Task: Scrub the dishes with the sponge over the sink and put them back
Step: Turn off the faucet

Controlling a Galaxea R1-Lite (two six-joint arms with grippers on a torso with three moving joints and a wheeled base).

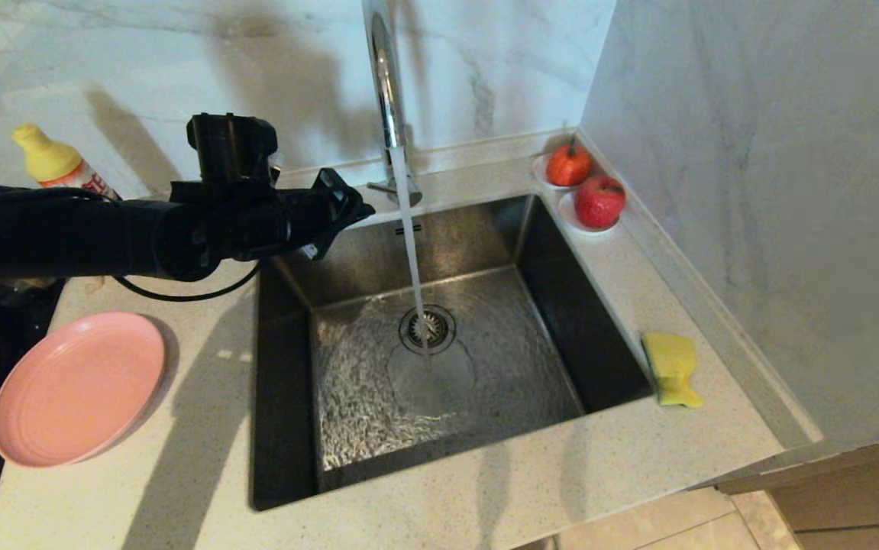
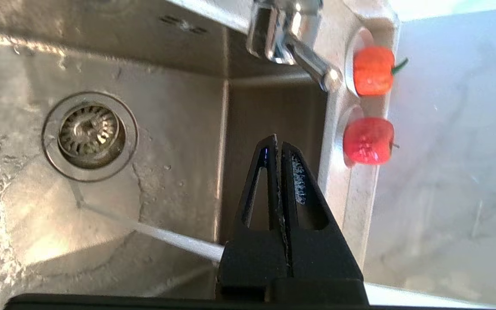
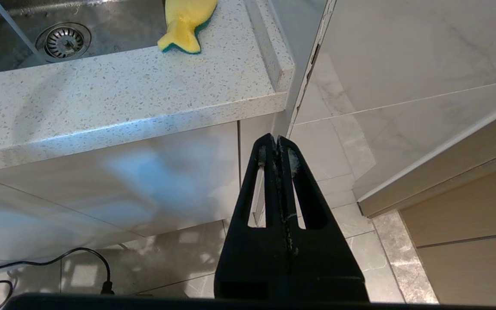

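Pink plate (image 1: 77, 388) waits on the counter away from the left end effector (image 1: 355, 208), which hangs clenched and empty beside the running faucet (image 1: 386, 92), probably having turned on the water.

A home kitchen: steel sink (image 1: 439, 344), running faucet (image 1: 387, 92), speckled stone countertop (image 1: 195, 458), marble walls.

The room is bright, and the black arm (image 1: 126, 233) throws big soft shadows on the white wall (image 1: 256, 69) and the counter (image 1: 202, 397). Light shines off the wet sink (image 1: 378, 397) floor and the tap (image 1: 387, 84). In the left wrist view the two red fruits (image 2: 370, 105) look a bit fuzzy
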